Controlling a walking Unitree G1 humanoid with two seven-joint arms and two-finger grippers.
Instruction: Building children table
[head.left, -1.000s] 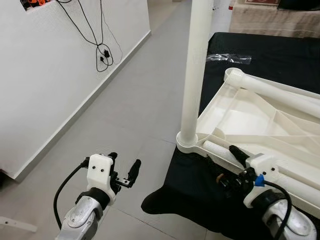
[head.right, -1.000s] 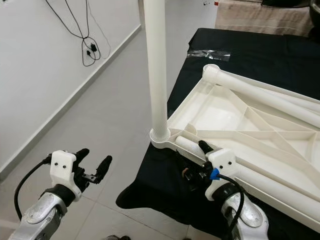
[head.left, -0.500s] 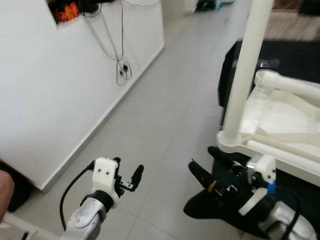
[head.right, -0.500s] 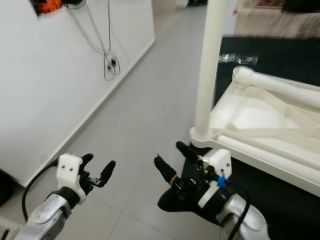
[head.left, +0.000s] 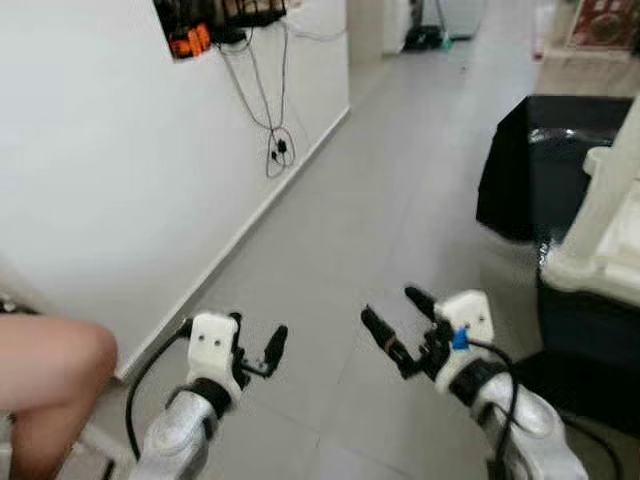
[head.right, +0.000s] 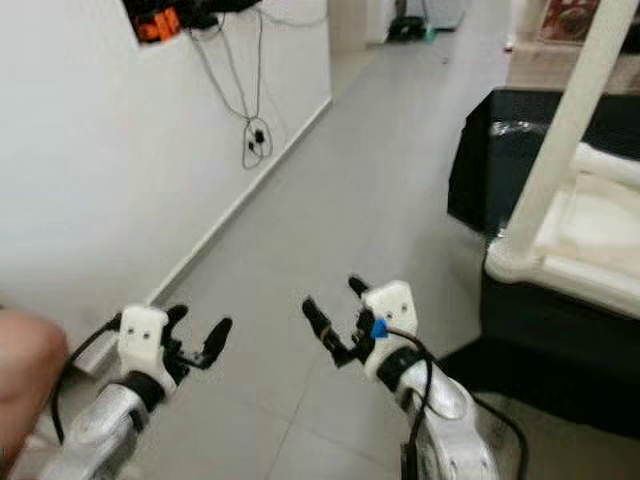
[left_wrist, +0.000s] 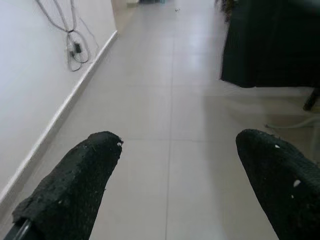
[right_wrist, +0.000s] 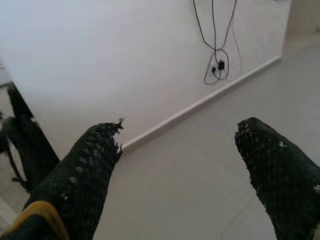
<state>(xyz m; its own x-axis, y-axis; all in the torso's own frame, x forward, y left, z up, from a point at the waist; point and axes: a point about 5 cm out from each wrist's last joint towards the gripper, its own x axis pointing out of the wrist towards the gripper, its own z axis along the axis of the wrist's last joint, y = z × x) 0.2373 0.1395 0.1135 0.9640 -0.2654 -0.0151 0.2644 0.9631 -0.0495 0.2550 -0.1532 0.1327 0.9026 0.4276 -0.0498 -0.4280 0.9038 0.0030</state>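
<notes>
Right gripper (head.left: 398, 322): lower centre of the frame; we see its fingers spread wide, holding nothing, above the grey floor (head.left: 400, 190)
Left gripper (head.left: 254, 345): lower left; fingers parted, empty
Table (head.right: 585, 235): white, upside down on a black cloth (head.right: 560, 320) at the right edge; one leg (head.right: 565, 125) upright
Wall (head.left: 110, 160): white, upper left; cables (head.left: 275, 145) hang on it
</notes>
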